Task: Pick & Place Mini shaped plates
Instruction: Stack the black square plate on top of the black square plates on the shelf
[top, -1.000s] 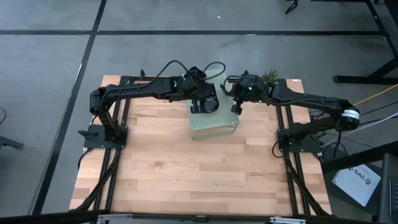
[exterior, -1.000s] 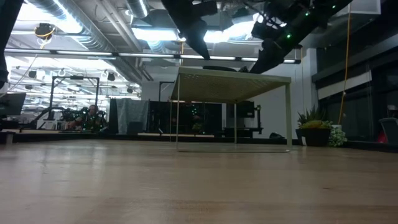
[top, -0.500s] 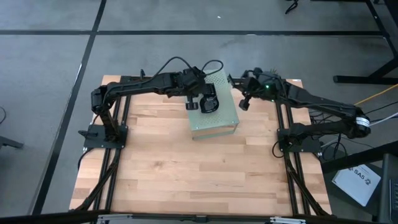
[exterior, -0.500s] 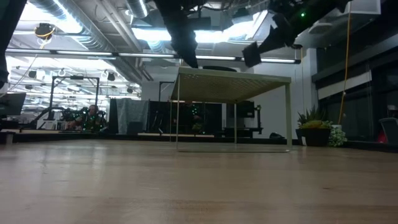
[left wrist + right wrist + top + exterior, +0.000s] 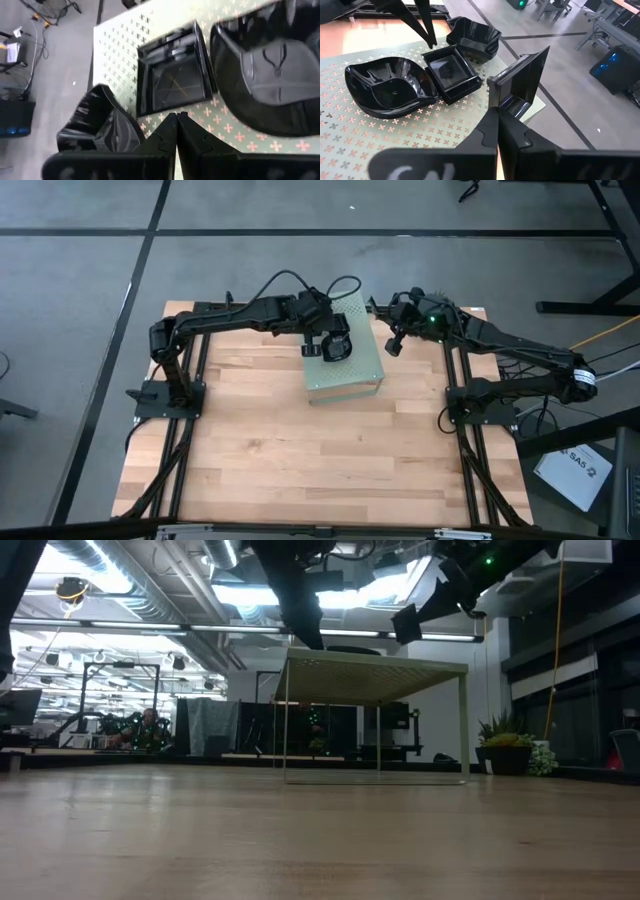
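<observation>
Three glossy black mini plates rest on the top of the pale green perforated box [image 5: 352, 376]: a wavy-rimmed one [image 5: 390, 90], a square one [image 5: 451, 73] and an irregular one [image 5: 472, 37]. My left gripper [image 5: 176, 122] is shut and hovers over the box top, beside the square plate [image 5: 175, 75]. My right gripper [image 5: 497, 117] is just past the box's right edge. It is shut on a fourth plate, a square one [image 5: 520, 80], which also shows in the low view [image 5: 405, 625]. My right gripper pinches the square plate between its two fingers at the plate's lower rim [image 5: 501, 102]. The fingers slant down from the table's right side. The plate stands on edge beyond the fingertips, lifted clear of the box top.
The box stands at the middle of the table's far half, its top raised on thin legs [image 5: 375, 675]. Bare wooden tabletop [image 5: 320, 460] spreads over the whole near half. Both arms reach in from the left and right sides.
My right gripper has moved away from the box's far right corner toward the table's right edge. It has tipped, and the square plate now shows clear of the box top. My left gripper has shifted slightly toward the table's left over the box.
</observation>
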Available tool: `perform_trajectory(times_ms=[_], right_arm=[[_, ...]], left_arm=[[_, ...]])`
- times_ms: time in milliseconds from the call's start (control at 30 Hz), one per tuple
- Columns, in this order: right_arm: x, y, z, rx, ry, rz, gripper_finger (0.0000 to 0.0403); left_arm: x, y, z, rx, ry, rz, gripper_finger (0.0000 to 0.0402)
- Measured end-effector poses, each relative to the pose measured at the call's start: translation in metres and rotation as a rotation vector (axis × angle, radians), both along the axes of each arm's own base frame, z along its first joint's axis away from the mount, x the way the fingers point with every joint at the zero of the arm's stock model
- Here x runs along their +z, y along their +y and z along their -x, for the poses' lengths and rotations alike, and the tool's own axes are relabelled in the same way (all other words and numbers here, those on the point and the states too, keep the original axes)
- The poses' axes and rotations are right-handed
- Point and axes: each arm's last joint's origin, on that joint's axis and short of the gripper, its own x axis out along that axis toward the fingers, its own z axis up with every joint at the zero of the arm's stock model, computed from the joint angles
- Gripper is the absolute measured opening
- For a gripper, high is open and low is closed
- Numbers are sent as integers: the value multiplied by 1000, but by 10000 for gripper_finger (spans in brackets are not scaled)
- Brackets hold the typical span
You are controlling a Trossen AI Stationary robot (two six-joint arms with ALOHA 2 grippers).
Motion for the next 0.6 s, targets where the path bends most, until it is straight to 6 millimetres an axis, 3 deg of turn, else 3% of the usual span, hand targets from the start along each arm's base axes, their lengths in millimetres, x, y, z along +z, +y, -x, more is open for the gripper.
perform_trajectory(times_ms=[600], right_arm=[[2, 0, -1, 0, -32, -9, 2]], left_arm=[[6, 3, -3, 7, -54, -46, 4]])
